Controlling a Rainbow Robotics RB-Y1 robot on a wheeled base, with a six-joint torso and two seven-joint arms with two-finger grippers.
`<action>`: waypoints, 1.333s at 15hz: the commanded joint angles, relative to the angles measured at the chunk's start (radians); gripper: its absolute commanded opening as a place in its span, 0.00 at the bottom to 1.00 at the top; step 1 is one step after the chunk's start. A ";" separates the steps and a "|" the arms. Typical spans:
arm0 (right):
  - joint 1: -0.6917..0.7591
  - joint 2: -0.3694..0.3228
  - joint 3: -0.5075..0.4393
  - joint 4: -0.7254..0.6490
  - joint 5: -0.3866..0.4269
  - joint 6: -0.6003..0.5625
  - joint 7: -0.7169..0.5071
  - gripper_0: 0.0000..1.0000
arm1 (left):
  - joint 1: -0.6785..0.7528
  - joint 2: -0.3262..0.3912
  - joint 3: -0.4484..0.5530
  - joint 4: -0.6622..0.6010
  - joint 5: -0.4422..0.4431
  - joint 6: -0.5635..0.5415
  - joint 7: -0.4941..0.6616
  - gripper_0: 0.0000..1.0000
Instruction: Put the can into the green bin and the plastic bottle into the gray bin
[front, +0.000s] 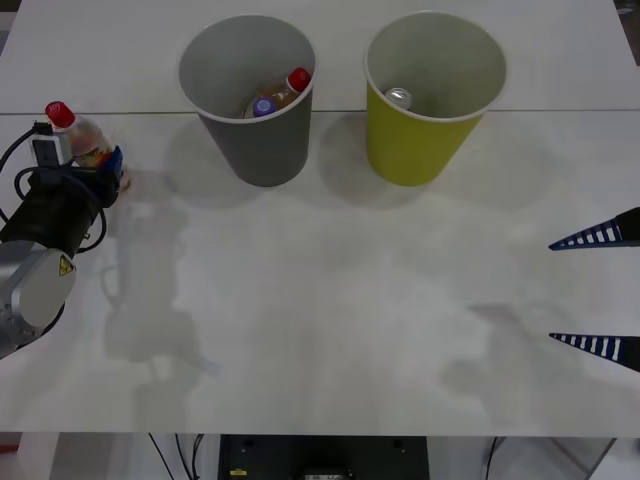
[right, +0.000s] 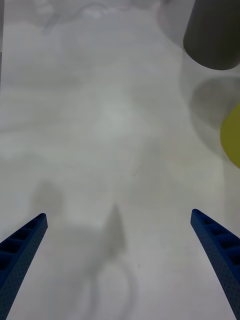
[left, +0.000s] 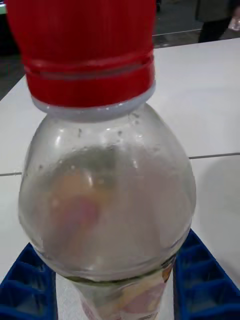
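At the table's far left, my left gripper (front: 108, 165) is closing on the plastic bottle (front: 85, 135), a clear bottle with a red cap. In the left wrist view the plastic bottle (left: 107, 200) stands upright between the blue fingers (left: 200, 275). The silver can (front: 399, 98) lies inside the green bin (front: 425, 150) at the back right. The gray bin (front: 262, 140) at the back centre holds a red-capped amber bottle (front: 285, 92) and a purple-capped bottle (front: 263, 107). My right gripper (front: 598, 292) is open at the right edge, over bare table, with its open fingers (right: 22, 245) apart.
The white table (front: 330, 300) has free room across its middle and front. A seam runs across it behind the bins. In the right wrist view the gray bin (right: 212, 35) and an edge of the green bin (right: 232, 135) stand far ahead.
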 joint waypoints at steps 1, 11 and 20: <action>0.000 0.000 0.000 0.000 0.000 0.000 0.000 1.00 | 0.000 0.000 0.001 -0.002 0.002 0.000 -0.003 0.00; 0.000 0.000 0.000 0.000 0.000 0.000 0.000 1.00 | 0.009 0.012 0.004 -0.049 0.175 -0.054 -0.208 0.00; 0.000 0.000 0.000 0.000 0.000 0.000 0.000 1.00 | 0.209 0.186 0.271 -0.577 0.247 -0.842 -0.179 0.00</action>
